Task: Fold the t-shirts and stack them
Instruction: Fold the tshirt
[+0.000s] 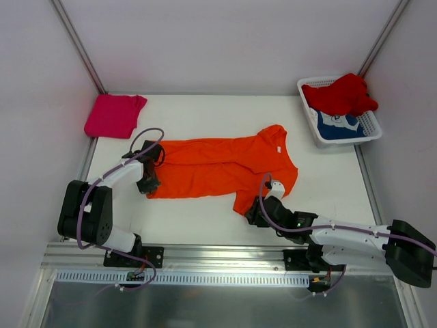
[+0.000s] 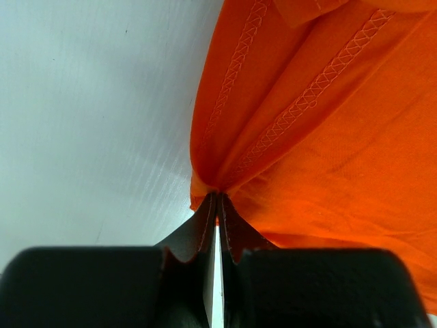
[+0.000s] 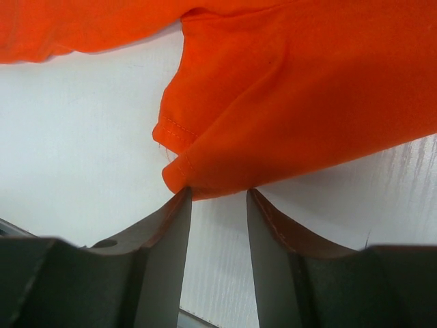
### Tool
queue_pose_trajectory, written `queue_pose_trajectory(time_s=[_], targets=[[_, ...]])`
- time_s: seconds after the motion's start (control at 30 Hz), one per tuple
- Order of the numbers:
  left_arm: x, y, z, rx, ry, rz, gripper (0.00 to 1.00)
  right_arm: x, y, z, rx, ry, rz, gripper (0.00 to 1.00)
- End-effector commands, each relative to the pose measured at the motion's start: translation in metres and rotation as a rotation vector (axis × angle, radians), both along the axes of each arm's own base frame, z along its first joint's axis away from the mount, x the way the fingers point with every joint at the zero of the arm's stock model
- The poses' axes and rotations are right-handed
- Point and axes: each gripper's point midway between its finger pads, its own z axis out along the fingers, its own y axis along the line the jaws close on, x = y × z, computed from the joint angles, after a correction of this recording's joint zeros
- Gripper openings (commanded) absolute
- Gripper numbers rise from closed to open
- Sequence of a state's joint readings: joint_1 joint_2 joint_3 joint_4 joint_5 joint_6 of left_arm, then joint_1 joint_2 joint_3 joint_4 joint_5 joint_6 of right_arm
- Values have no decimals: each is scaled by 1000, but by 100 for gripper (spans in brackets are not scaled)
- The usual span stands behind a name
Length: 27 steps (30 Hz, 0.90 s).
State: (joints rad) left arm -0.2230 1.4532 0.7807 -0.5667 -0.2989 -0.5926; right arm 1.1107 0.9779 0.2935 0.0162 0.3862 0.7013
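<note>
1. Magenta-pink t-shirt [image 1: 114, 115] lies folded, far-left on the bench [image 1: 205, 109]: one done
2. My left tool [image 2: 217, 201] is clamped on the hem of the orange t-shirt [image 1: 218, 167], spread mid-bench
3. My right tool [image 3: 218, 198] gapes at its sleeve
4. Red t-shirt [image 1: 341, 94] and blue t-shirt [image 1: 339, 126] wait in the basket [image 1: 372, 133]

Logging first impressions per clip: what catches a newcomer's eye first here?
The bright orange t-shirt spread across the table's middle, the left gripper shut on its bunched hem, the right gripper open at a sleeve corner. Then the folded magenta t-shirt at the far left corner and the white basket at far right holding a red t-shirt and a blue t-shirt.
</note>
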Motion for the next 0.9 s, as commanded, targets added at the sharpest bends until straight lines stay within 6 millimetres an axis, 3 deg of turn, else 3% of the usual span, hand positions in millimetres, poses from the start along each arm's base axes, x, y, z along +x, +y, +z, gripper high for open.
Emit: queue_pose_trajectory(time_s=[0.0,0.23,0.3,0.37,0.53,0.63,0.73,0.77,0.8,0.87], targets=[[3,0,7,17,-6,11,0,8,8,16,25,-40,-13,41],[3,0,7,16,-4,8,0,10,13,16,21,-41,1,40],[3,0,8,17,-7,8,0,11,15,18,25,-48,4,28],[2,0,7,18,-5,5,0,12,14,18,20,-53,3,27],[3,-1,7,15,-3,3,0,14,16,17,8,-54,3,42],[3,-2,7,15,-1,-2,0,13,18,15,3,-50,9,61],[2,-2,7,16,-2,-3,0,13,18,13,2,-44,10,64],[2,-2,7,16,-2,-2,0,13,19,13,4,-44,9,62],[2,-2,7,16,-1,-3,0,13,18,11,3,-44,9,53],[2,-2,7,17,-4,-3,0,14,19,12,7,-47,5,30]])
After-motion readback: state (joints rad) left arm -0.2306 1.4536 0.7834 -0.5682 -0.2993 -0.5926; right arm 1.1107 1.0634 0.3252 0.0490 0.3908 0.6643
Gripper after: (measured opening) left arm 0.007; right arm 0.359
